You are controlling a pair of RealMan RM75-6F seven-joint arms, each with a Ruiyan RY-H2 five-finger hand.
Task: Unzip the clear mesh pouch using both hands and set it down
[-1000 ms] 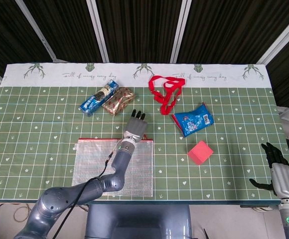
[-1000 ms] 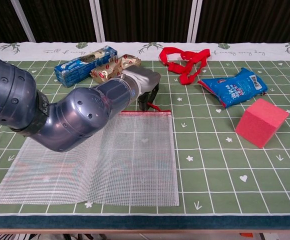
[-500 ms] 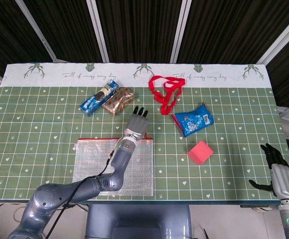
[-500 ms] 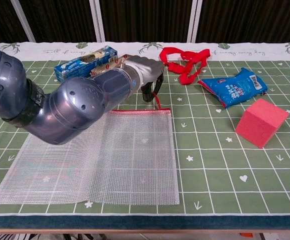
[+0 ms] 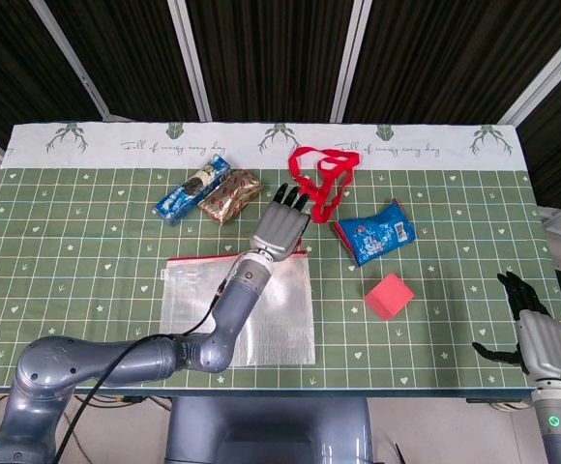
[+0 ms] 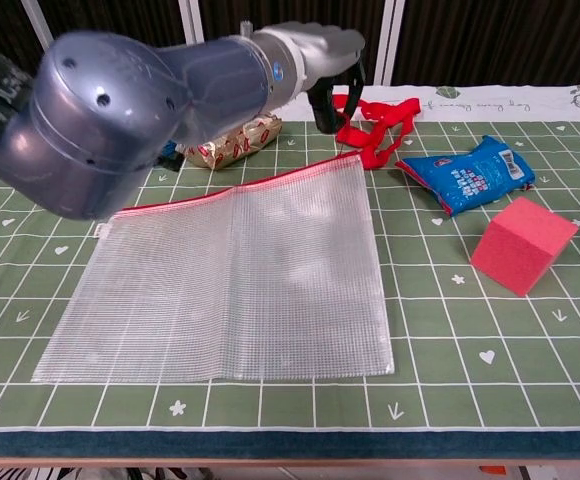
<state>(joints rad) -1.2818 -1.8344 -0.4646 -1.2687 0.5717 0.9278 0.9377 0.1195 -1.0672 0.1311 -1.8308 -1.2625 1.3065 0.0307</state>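
**One hand on the zipper end, the other not in play yet**

Two arms, only the left working. Desk [image 5: 68, 290] carries the clear mesh pouch [image 6: 235, 285], lying mostly flat at centre-left, with its red zipper edge [image 6: 240, 185] tilted up toward the right corner. Left hand [image 5: 280, 230] sits over that raised corner, fingers pointing forward; it looks like it pinches the zipper pull, but the contact itself is hidden, so I can't confirm the hold. Right hand [image 5: 527, 333] hovers over the desk near its right edge, fingers spread, holding nothing.

Step in hand, my read: lifting the pull end before unzipping. Next move needs the right hand brought over to pin or grip the pouch so the pull can run along the zipper.

Versus a second ago: the left hand has risen and gone farther from the robot, toward the red strap [image 5: 321, 179]; the pouch has slid right and rotated, its zipper edge no longer square to the desk.
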